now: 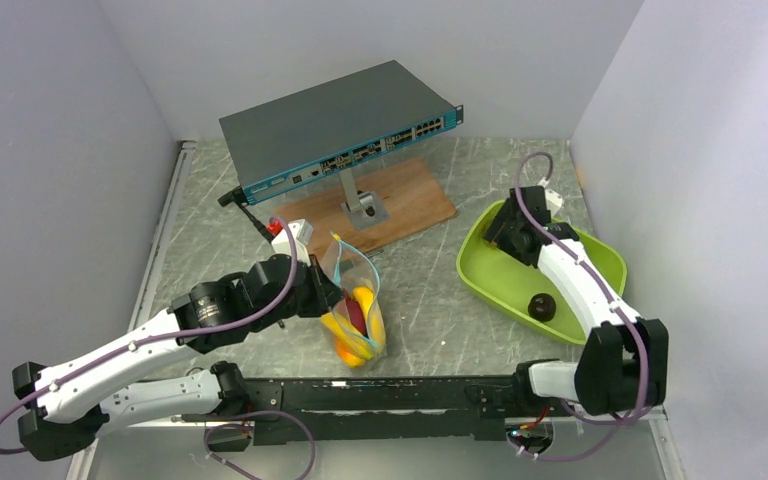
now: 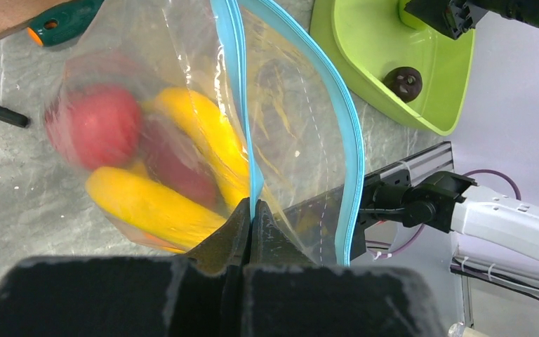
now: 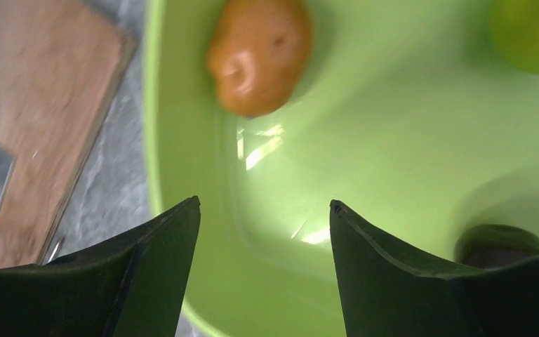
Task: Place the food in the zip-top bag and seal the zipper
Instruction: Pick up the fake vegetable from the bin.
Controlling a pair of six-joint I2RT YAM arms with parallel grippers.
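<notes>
Near the surface's front edge, left hand pinched shut on crinkly clear zip-top bag.
Right hand apart over glossy lime tray; smooth rounded food inside bag.

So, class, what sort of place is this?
Probably a robotics lab cell: white walls box in a stone-patterned table, two robot arms sit at its near edge, and a network switch stands behind.
</notes>
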